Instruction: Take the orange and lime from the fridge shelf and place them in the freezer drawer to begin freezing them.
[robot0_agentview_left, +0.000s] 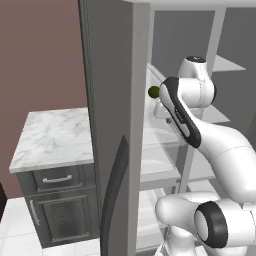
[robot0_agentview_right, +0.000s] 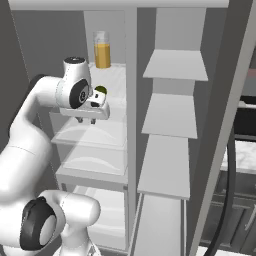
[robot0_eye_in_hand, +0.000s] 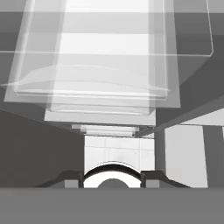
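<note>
Fridge shelf (robot0_agentview_right: 117, 80) is sitting upper centre of the right base view. My hand (robot0_agentview_right: 89, 120) is hovering mid-left; grip state I cannot tell. Lime (robot0_agentview_right: 101, 90) is sitting just behind it: light, firm, slick, rolls easily. I'm planning a pinch across its middle.

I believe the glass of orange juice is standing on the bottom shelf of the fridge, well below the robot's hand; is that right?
Not quite. The glass of orange juice stands at the back of the top fridge shelf, above the robot's hand, not below it. The right base view shows this, with the lime just behind the hand on that same shelf.
</note>
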